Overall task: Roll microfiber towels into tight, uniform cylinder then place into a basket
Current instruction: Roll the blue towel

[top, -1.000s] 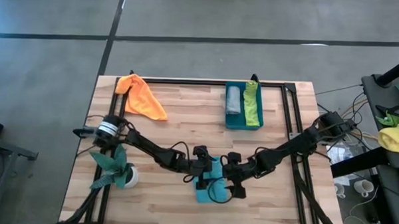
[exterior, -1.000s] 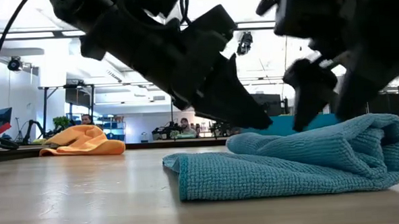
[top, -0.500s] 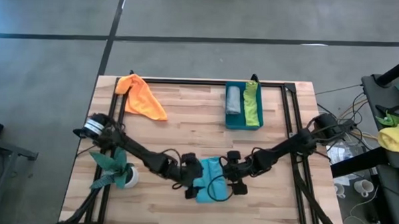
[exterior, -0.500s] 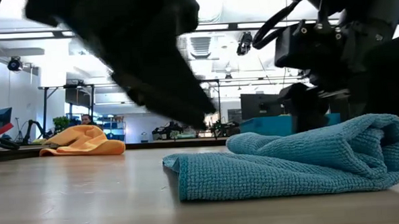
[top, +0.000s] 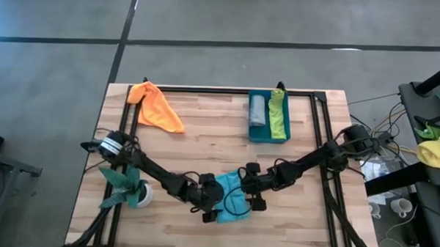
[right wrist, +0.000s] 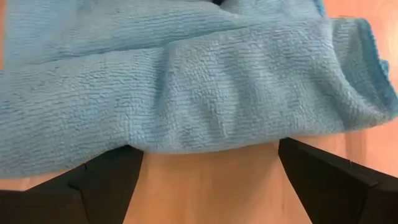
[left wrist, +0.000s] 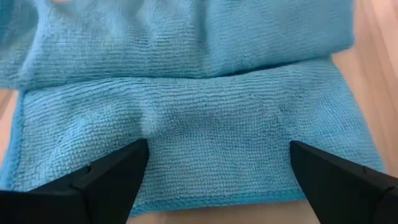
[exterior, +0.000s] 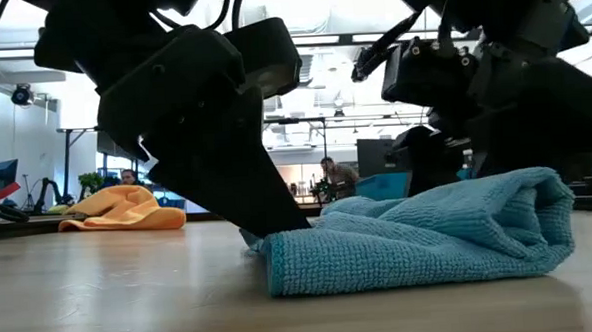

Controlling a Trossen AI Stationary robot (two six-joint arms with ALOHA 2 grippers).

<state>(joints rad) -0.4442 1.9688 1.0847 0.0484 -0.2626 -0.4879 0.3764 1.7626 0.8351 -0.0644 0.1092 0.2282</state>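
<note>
A pale wooden counter (top: pixel 205 130) stands on a grey concrete floor, with a bright workshop visible behind it. Near the front edge lies a turquoise towel (top: pixel 229 199), partly folded into a loose, bunched shape, not yet a tight cylinder. Both dark arms have come in lower and closer over the last second. The left end effector (top: pixel 211 207) now sits at the towel's left edge, its fingers (left wrist: pixel 106 177) spread wide over a flat flap and holding nothing. The right end effector (top: pixel 251 196) sits at the towel's right side, also wide open and empty, straddling the thick folded edge. The towel looks pushed slightly more compact than before, suggesting rolling is about to resume. At the back, the teal basket (top: pixel 267 136) already holds a grey towel (top: pixel 258 110) and a lime green towel (top: pixel 278 115), both rolled. An orange towel (top: pixel 157 107) lies crumpled at the back left, and a potted plant (top: pixel 127 188) stands at the front left.
</note>
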